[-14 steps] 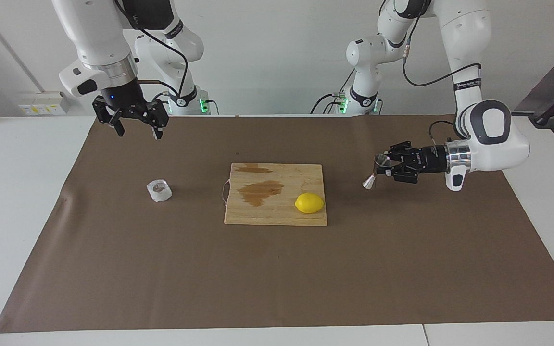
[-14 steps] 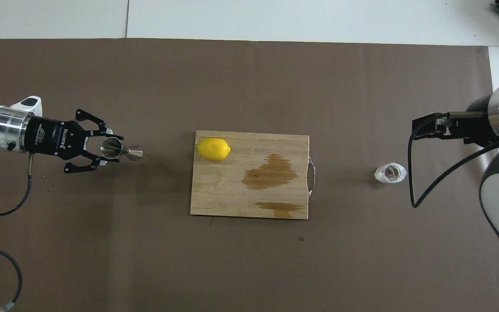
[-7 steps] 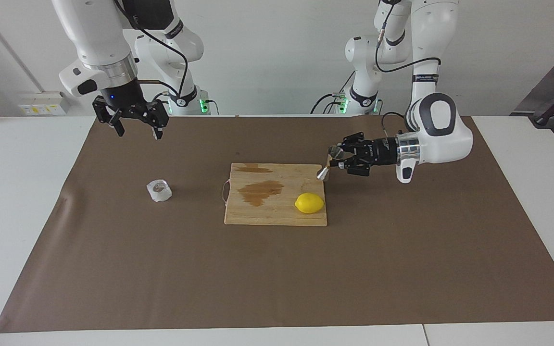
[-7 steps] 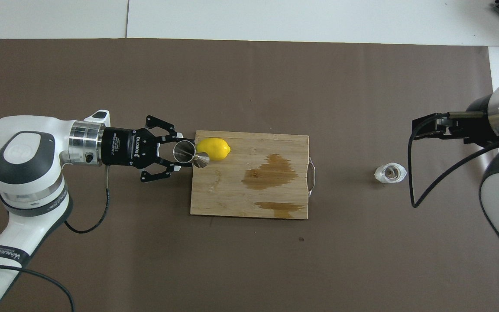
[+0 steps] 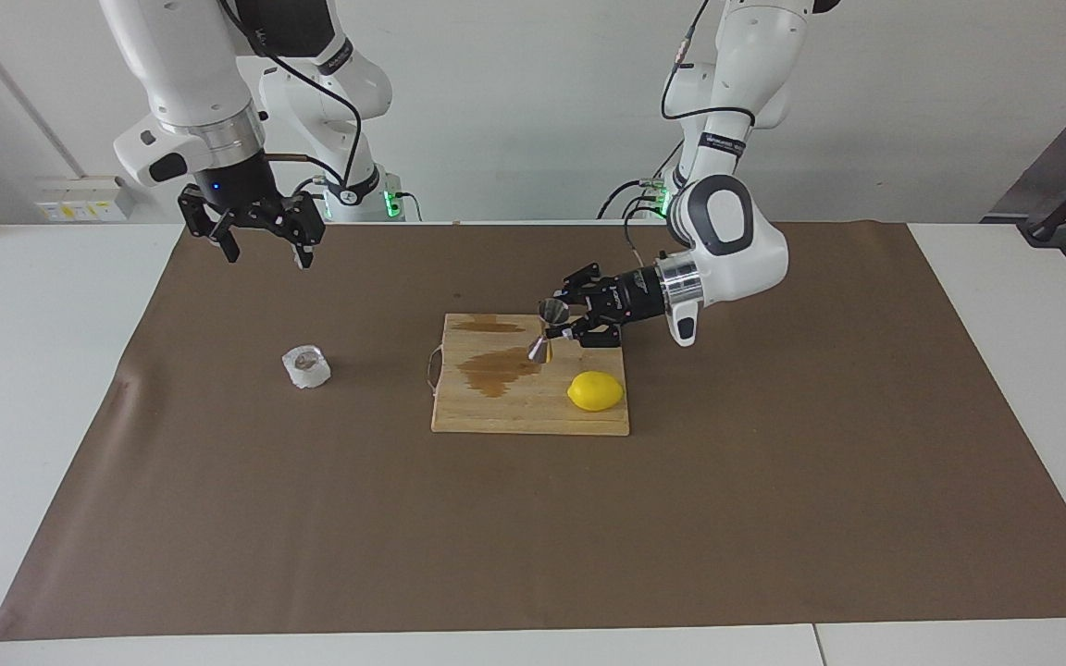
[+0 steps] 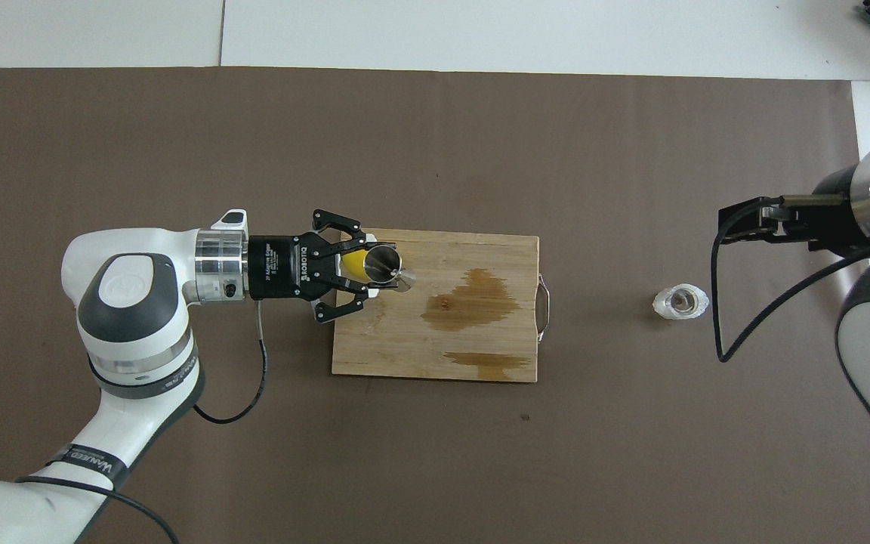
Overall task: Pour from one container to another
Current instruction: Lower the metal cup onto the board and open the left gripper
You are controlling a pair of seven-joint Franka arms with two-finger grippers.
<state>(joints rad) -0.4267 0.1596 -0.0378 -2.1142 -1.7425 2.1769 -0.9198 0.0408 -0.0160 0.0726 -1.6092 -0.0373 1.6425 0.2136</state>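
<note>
Now jigger point(image 5: 542, 326) gripped sideways in left gripper point(image 5: 559, 321), raised over board point(image 5: 533, 421). Right gripper point(image 5: 260, 242) open, waiting above cup point(image 5: 306, 366). Jigger best uprighted, set down gently.

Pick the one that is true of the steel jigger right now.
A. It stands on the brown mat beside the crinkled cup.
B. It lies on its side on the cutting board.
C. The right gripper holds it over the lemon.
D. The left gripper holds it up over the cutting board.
D: the left gripper is shut on the jigger, in the air over the cutting board, while the right gripper hangs open, waiting.
</note>
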